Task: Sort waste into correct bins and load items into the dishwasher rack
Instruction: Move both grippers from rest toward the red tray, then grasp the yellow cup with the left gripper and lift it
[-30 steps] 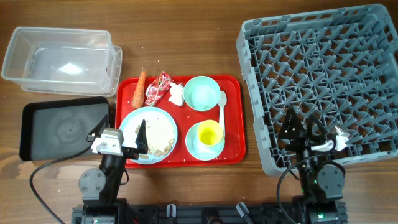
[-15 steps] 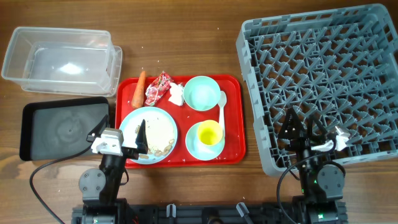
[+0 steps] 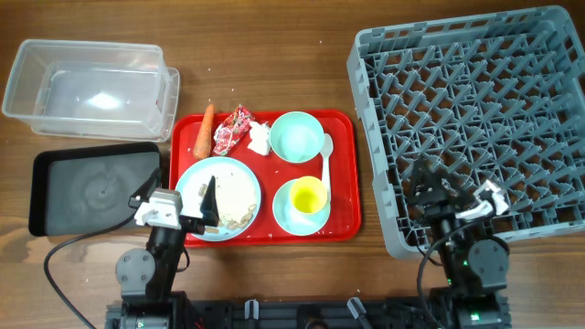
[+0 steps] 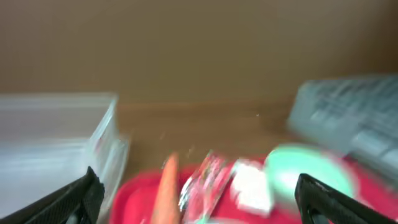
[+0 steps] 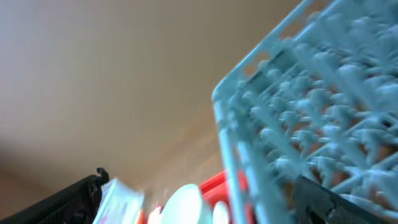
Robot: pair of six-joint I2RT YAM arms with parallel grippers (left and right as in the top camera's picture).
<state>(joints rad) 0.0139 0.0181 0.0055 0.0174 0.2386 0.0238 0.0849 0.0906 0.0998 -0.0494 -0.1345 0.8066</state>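
On the red tray [image 3: 343, 215] lie an orange carrot [image 3: 205, 130], a red wrapper [image 3: 233, 130], a white tissue [image 3: 260, 137], a pale blue bowl [image 3: 297, 137], a white spoon [image 3: 326, 160], a yellow cup [image 3: 308, 195] in a second bowl, and a plate [image 3: 224, 187] with crumbs [image 3: 239, 217]. My left gripper [image 3: 208, 199] is open and empty over the plate's left edge. Its wrist view shows the carrot [image 4: 166, 190], wrapper [image 4: 202, 183] and tissue [image 4: 252, 186] ahead. My right gripper [image 3: 431, 181] is open and empty over the grey rack [image 3: 475, 100].
The clear tub [image 3: 87, 87] stands at the back left, with the black tray [image 3: 91, 187] in front of it. The rack's far-left corner [image 5: 311, 106] fills the right wrist view, with the red tray's edge [image 5: 211, 183] to its left.
My right gripper has turned a little, and its fingers have shifted left. The left arm and all objects have not moved.
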